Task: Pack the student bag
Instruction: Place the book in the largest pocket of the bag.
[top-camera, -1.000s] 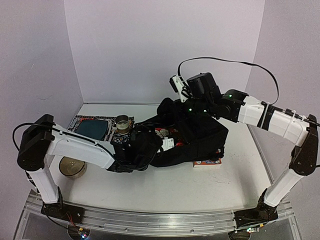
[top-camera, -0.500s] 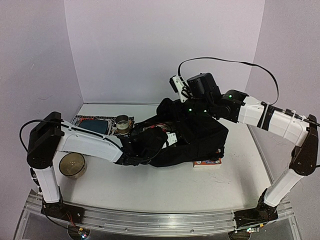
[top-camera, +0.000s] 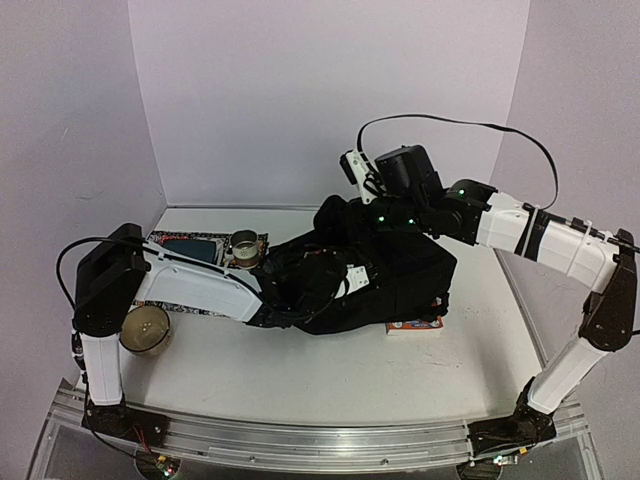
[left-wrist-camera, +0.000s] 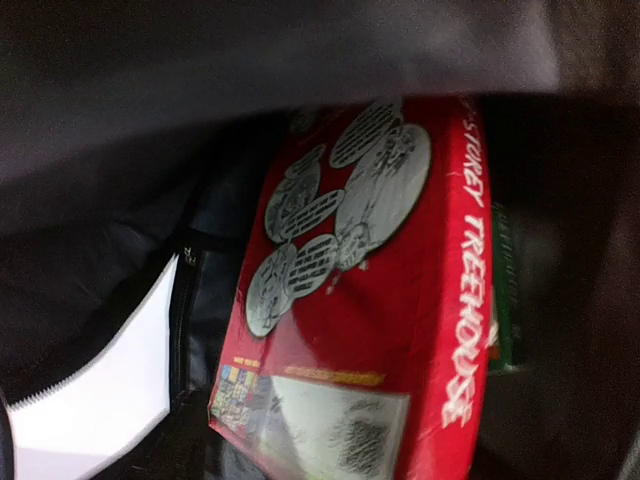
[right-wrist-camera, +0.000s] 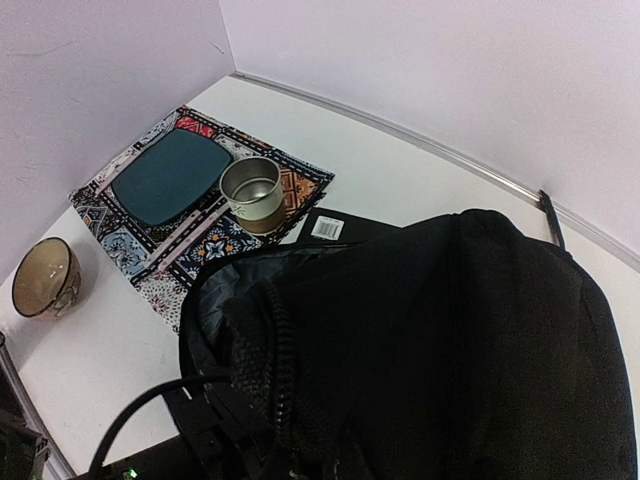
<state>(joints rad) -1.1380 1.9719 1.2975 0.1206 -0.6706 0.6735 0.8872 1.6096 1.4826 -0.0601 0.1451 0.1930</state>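
Inside, a red book (left-wrist-camera: 372, 300) crowds the open student bag (top-camera: 402, 276).

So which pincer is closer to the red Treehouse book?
Left. The left pincer reaches inside the student bag, where the red Treehouse book fills its wrist view; the right pincer is at the bag's raised far top, outside.

Black student bag (right-wrist-camera: 480, 330), red book (left-wrist-camera: 400, 300) — white lettering — patchwork-patterned mat (right-wrist-camera: 200, 245).

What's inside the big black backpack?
A red book with Treehouse on its spine is inside the backpack, with something green beside it. Dark fabric covers the rest, so anything deeper is hidden.
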